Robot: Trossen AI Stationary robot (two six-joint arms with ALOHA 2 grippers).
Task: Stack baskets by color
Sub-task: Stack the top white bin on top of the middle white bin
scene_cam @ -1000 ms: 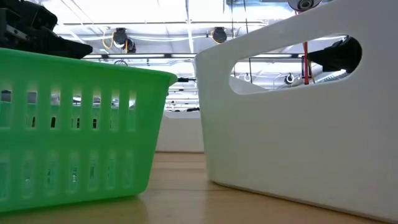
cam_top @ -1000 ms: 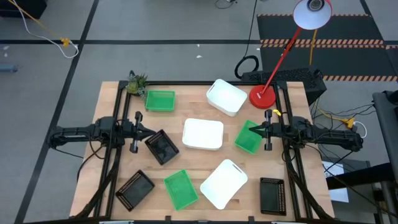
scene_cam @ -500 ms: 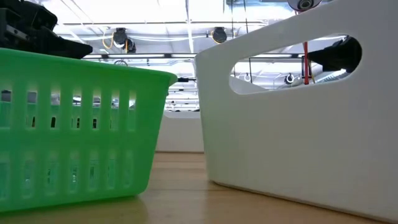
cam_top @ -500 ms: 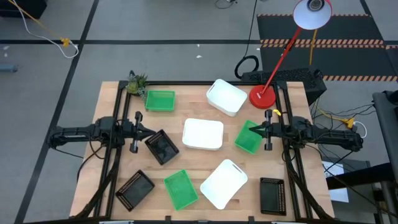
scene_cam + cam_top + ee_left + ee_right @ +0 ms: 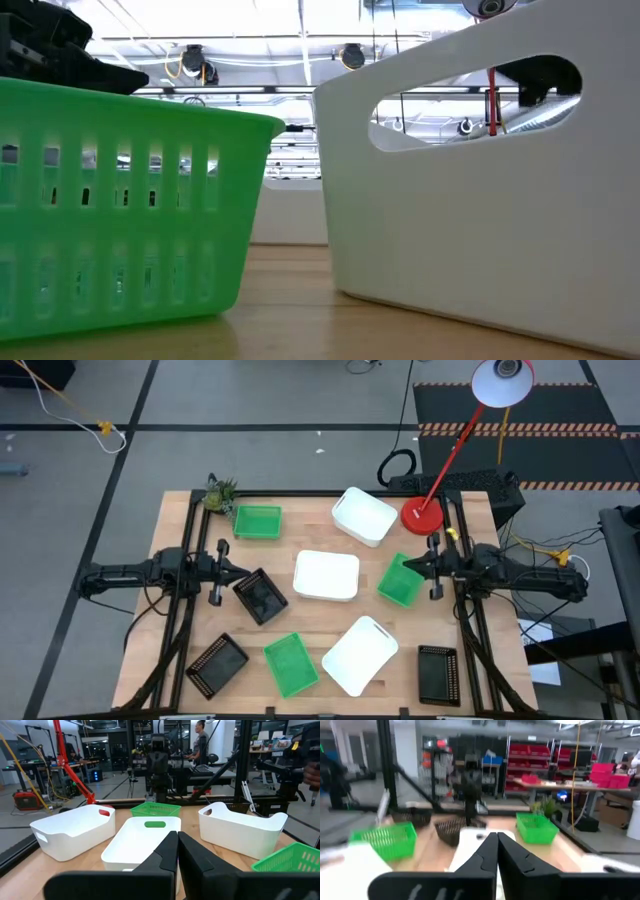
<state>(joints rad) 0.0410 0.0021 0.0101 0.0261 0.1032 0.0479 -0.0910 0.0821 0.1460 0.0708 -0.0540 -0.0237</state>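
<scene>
Three white baskets, three green ones and three black mesh ones rest on their bases, scattered singly over the wooden table. My left gripper is shut and points level toward the table's right, beside the black basket at the left middle. My right gripper is shut and hovers above the right-middle green basket's edge, pointing toward the table's left. The low view shows a green basket and a white one close up.
A red lamp base with its slanting red arm stands at the far right, and the white lamp head hangs beyond the table. A small leafy toy sits at the far left corner. Black frame rails border the table.
My right gripper has risen a little above the green basket and rolled slightly about its own pointing line, still shut. In the low view its dark shape sits higher in the white basket's handle slot. No basket has moved.
</scene>
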